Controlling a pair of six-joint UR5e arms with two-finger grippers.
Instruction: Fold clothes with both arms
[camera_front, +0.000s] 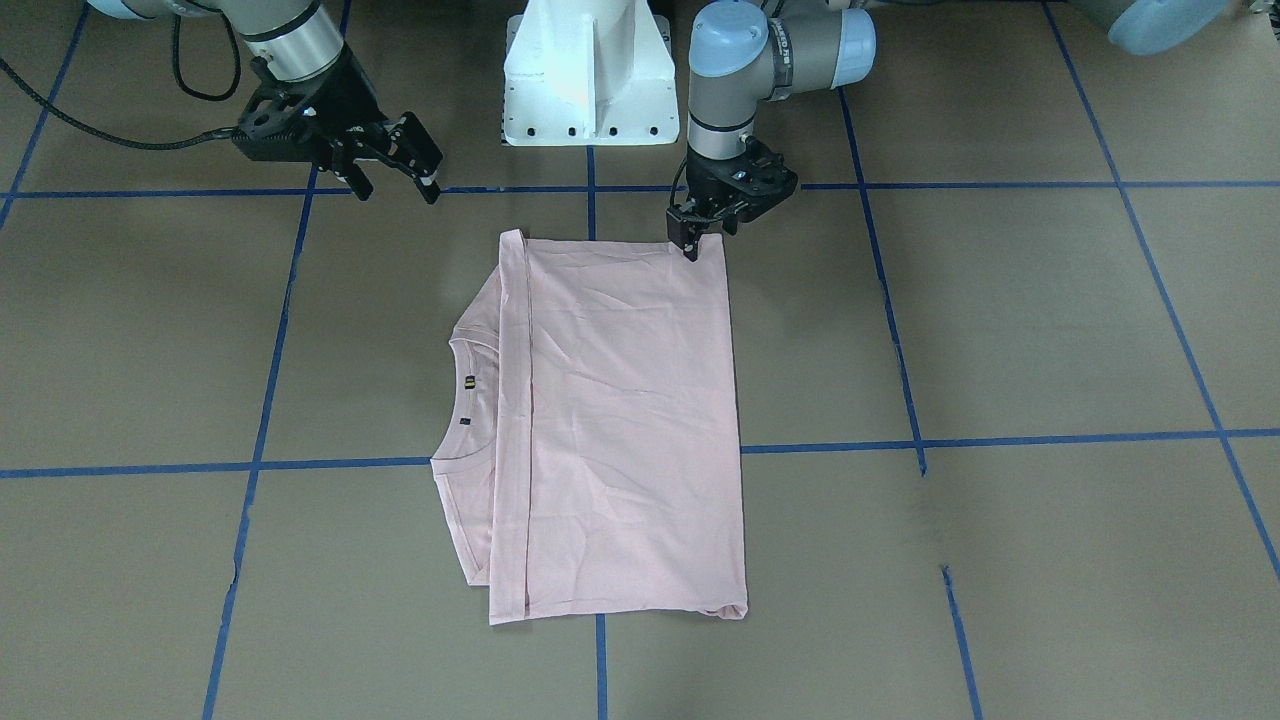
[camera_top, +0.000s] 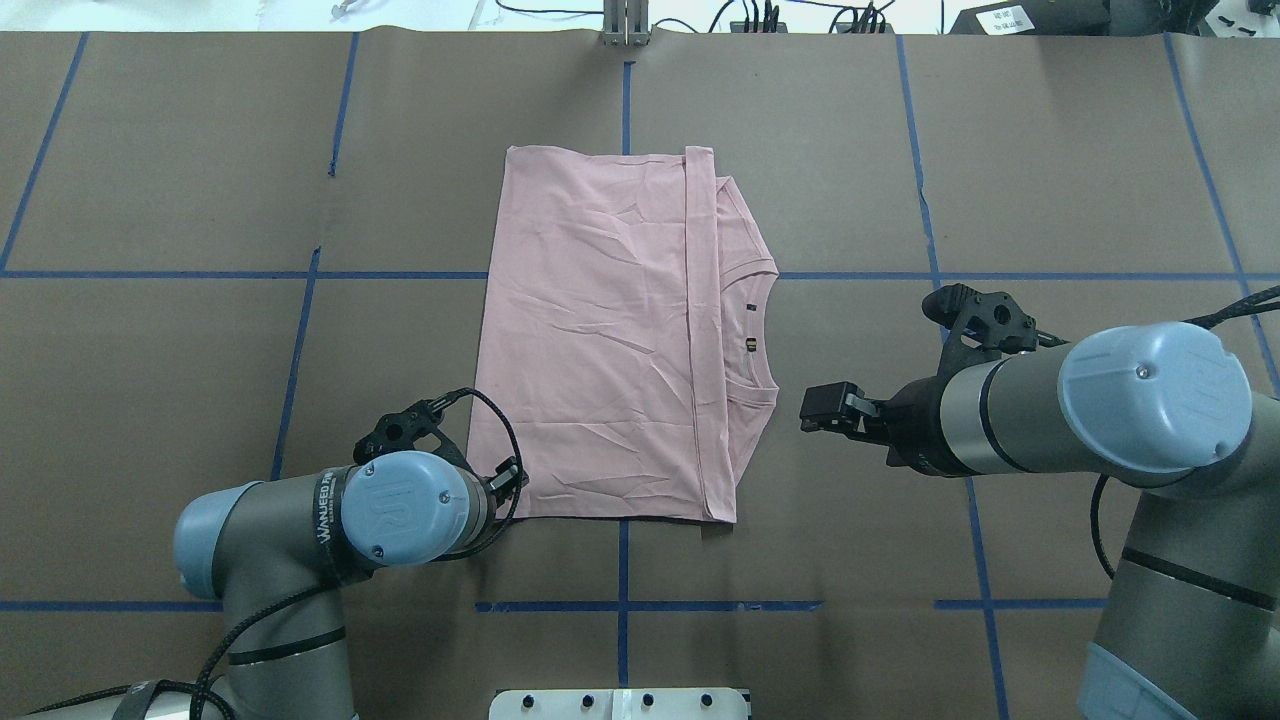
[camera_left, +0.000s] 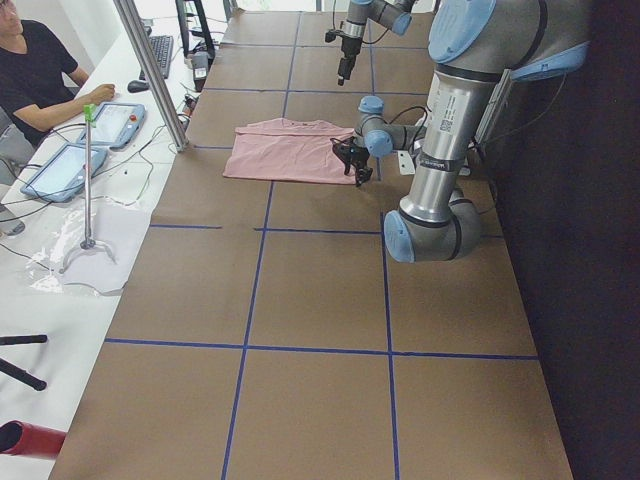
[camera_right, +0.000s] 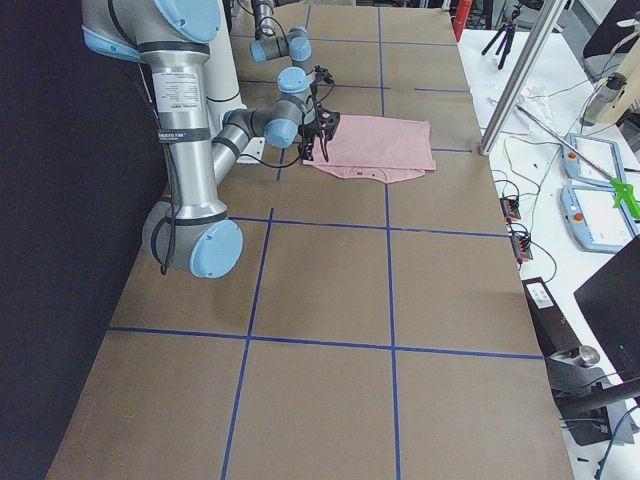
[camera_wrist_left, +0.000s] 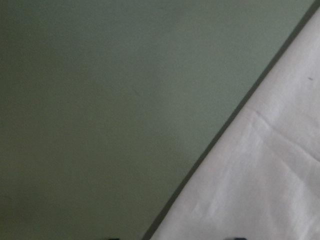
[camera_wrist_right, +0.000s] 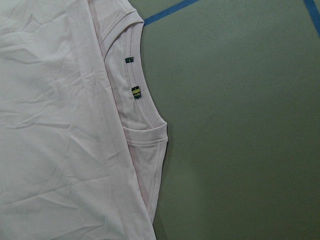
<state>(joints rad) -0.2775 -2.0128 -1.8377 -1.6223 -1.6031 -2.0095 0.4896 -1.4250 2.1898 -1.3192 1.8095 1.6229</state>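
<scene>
The pale pink T-shirt (camera_front: 620, 420) lies flat on the brown table, folded into a rectangle, with its collar (camera_top: 750, 330) and two small dark labels showing on one side. Its cartoon print is hidden. My left gripper (camera_front: 695, 240) is down at the shirt's near corner (camera_top: 500, 500). In the left wrist view the shirt's edge (camera_wrist_left: 260, 190) is very close and the fingertips stand apart, so it is open. My right gripper (camera_front: 398, 178) is open and empty, above the table beside the collar side (camera_wrist_right: 145, 120), apart from the shirt.
The white pedestal base (camera_front: 588, 80) stands at the robot's edge behind the shirt. Blue tape lines (camera_top: 300, 340) cross the brown paper. A metal post (camera_left: 150, 70) and an operator (camera_left: 35, 70) with tablets are on the far side.
</scene>
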